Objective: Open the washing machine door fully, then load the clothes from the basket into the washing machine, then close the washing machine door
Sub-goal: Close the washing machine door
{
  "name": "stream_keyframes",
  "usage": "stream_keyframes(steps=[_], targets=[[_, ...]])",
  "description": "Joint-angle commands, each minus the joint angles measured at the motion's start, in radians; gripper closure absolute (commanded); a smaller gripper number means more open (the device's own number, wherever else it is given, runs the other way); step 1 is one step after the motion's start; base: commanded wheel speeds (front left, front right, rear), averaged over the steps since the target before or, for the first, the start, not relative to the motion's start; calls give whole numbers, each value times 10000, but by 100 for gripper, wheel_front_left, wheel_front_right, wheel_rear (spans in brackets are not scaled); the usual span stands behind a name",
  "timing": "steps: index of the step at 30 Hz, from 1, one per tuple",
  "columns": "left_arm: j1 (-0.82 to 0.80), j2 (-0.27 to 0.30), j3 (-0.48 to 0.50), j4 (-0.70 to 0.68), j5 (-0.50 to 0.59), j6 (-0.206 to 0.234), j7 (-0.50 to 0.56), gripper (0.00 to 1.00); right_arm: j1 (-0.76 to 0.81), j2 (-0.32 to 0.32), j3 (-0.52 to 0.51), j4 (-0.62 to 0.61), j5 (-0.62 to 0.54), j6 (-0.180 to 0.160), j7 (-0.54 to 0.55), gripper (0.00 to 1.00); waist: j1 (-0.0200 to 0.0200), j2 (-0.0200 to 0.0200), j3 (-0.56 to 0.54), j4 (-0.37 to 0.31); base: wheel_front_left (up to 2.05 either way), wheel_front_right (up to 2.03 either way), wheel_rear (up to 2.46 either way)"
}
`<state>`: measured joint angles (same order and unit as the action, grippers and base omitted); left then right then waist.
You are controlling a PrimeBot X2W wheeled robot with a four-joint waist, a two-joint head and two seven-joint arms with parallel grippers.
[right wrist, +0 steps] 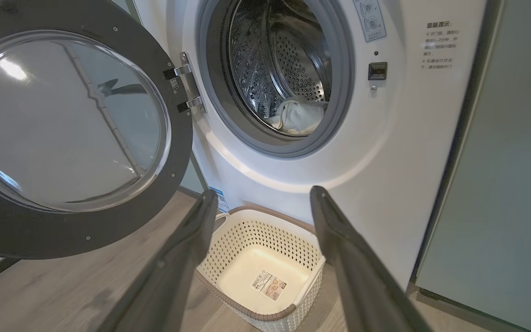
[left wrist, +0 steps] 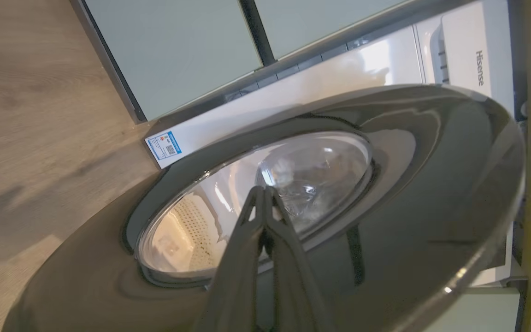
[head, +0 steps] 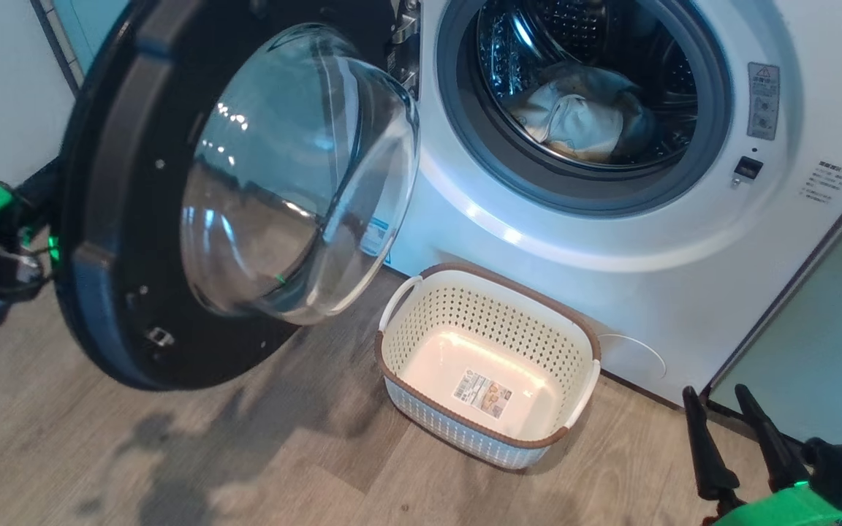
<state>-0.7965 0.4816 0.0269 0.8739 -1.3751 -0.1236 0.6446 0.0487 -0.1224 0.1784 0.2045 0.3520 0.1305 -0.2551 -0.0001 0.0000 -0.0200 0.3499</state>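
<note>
Wood-look flooring (head: 282, 453) is spreading out in front of the washing machine (head: 611, 241), with pale green cabinet panels (head: 823, 343) flanking it. The left gripper (left wrist: 264, 193) is holding its two fingers pressed together with nothing between them. Its tips are pointing at the glossy outer face of the door (left wrist: 408, 184), over the glass window, and I cannot tell whether they are touching it. The right gripper (right wrist: 264, 191) is hanging empty with its fingers spread wide, out in front of the washing machine.

Judging by how things are lying, most of the job is looking finished. The door is standing wide open off the washing machine's hinge side. The clothes (head: 574, 117) are lying as a pale cream bundle in the bottom of the drum. The basket (right wrist: 256, 240) is sitting bare on the floor at the foot of the washing machine, with a label showing on its bottom. Closing the door is looking like the one step left, and the left gripper appears to be placed for that push.

The door is showing a matte dark inner ring around a clear bulging glass bowl that is catching reflections. It is hanging from two metal hinges (right wrist: 185, 87) at the edge of the washing machine's grey-ringed opening.
</note>
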Motion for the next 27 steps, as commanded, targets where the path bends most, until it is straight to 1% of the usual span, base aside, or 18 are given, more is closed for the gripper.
stream_keyframes(steps=[1, 17, 22, 27], targets=[[-215, 361, 198, -431, -123, -70, 99, 100, -261, -97, 99, -295, -1, 2, -67, 0, 1, 0, -6, -4, 0, 0, 0], [906, -143, -40, -2307, -966, -61, 1398, 100, -176, 24, 8, -308, -32, 2, -67, 0, 1, 0, -38, -114, 0, 0, 0], [1177, -392, -109, -2905, -1040, 13, 1465, 100, -205, 25, 15, -311, -33, 2, -67, 0, 1, 0, 7, -209, 0, 0, 0], [1391, -621, -127, -3375, -1045, 106, 1327, 100, -236, -10, 39, -304, -25, 2, -67, 0, 1, 0, 38, -468, 0, 0, 0]])
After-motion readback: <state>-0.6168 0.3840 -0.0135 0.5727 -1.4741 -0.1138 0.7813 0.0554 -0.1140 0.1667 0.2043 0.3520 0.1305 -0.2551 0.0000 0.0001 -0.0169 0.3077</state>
